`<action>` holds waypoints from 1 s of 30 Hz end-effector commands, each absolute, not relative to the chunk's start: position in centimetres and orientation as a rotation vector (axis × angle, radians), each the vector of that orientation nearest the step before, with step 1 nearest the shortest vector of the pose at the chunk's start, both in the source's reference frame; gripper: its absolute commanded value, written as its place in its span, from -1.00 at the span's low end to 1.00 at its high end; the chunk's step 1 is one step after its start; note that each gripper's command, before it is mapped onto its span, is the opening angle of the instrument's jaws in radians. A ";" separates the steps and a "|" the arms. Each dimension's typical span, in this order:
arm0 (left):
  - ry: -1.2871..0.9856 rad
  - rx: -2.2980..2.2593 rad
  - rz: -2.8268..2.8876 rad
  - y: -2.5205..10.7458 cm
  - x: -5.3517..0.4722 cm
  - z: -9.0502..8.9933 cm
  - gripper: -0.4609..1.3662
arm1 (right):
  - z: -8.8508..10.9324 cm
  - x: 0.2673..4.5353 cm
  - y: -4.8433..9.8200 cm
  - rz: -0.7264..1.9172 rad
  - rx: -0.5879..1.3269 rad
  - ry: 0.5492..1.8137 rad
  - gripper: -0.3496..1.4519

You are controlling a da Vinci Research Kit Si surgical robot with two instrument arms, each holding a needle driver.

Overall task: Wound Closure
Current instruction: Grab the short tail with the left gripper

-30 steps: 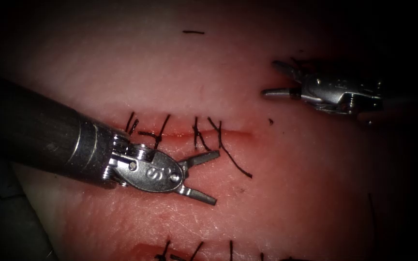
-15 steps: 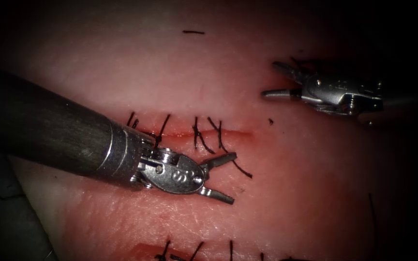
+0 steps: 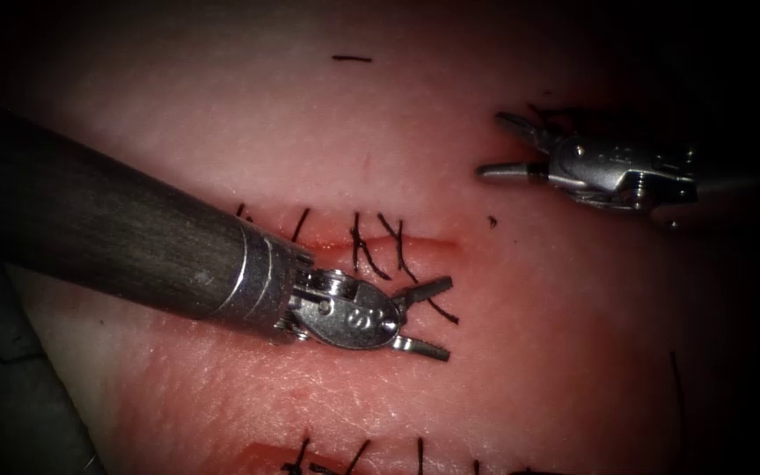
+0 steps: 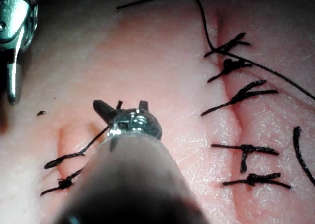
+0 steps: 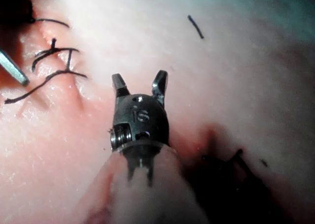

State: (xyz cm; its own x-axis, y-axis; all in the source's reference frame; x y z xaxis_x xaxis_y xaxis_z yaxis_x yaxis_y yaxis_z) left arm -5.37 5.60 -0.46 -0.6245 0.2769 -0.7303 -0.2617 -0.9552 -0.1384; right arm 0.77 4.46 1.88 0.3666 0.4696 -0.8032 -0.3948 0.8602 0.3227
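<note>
On the tissue (image 3: 521, 369) a short cut (image 3: 424, 241) runs crosswise, with dark stitches (image 3: 358, 242) over it. My left tool (image 3: 446, 318) lies just below the cut near its right end, jaws open and holding nothing. The long thread tail (image 3: 437, 308) of the rightmost stitch passes under the upper jaw and ends between the two tips. My right tool (image 3: 490, 143) hovers beyond the cut's right end, farther back, jaws open and empty. In the left wrist view the left tool (image 4: 120, 106) is spread beside that tail (image 4: 93, 143). In the right wrist view the right tool (image 5: 139, 79) gapes over bare tissue.
A second stitched cut (image 3: 354, 457) lies at the near edge, seen with its knots (image 4: 241, 96) and a long loose thread (image 4: 197, 7) in the left wrist view. A cut end of thread (image 3: 351, 59) lies far back. Red fluid (image 3: 327, 244) lines the cut.
My left tool has slid to the right along the cut's near side toward the long thread tail, and its jaws have narrowed but stay open. The right tool has held still.
</note>
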 end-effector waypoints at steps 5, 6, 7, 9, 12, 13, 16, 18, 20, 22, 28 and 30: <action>-0.038 -1.180 2.596 5.6 -5.44 -0.3 -0.13 | 1.9 0.77 4.5 0.554 0.083 1.060 0.49; -0.039 -1.183 2.595 5.6 -5.45 -0.3 -0.15 | 1.9 0.77 4.5 0.554 0.083 1.060 0.50; -0.042 -1.188 2.595 5.6 -5.46 -0.3 -0.29 | 1.9 0.77 4.5 0.554 0.083 1.060 0.50; -0.052 -1.201 2.594 5.6 -5.47 -0.3 -0.60 | 1.9 0.77 4.5 0.554 0.083 1.060 0.50; -0.066 -1.214 2.593 5.6 -5.42 -0.3 -0.88 | 1.9 0.77 4.5 0.553 0.083 1.060 0.49; -0.068 -1.216 2.594 5.6 -5.40 -0.3 -0.88 | 1.9 0.77 4.5 0.553 0.083 1.060 0.49; -0.068 -1.222 2.607 5.6 -5.30 -0.4 -0.88 | 1.9 0.77 4.5 0.553 0.083 1.060 0.49; -0.041 -1.199 2.622 5.6 -5.22 -0.4 -0.88 | 1.9 0.77 4.5 0.553 0.083 1.060 0.49; -0.023 -1.196 2.630 5.6 -5.17 -0.4 -0.88 | 1.9 0.77 4.5 0.554 0.082 1.060 0.50; -0.017 -1.197 2.630 5.7 -5.12 -0.5 -0.88 | 1.9 0.78 4.4 0.554 0.082 1.060 0.50; 0.014 -1.227 2.650 5.7 -5.02 -0.6 -0.88 | 1.9 0.78 4.4 0.553 0.081 1.061 0.49; 0.021 -1.234 2.654 5.7 -5.00 -0.6 -0.88 | 1.9 0.78 4.4 0.552 0.081 1.061 0.49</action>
State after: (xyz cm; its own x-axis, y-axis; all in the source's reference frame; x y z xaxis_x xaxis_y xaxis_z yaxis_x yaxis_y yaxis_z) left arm -4.99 5.75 -0.63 -0.6253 0.1870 -0.7576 -0.2031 -0.9764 -0.0733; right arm 0.78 4.43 1.89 0.3660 0.4671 -0.8049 -0.3937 0.8614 0.3209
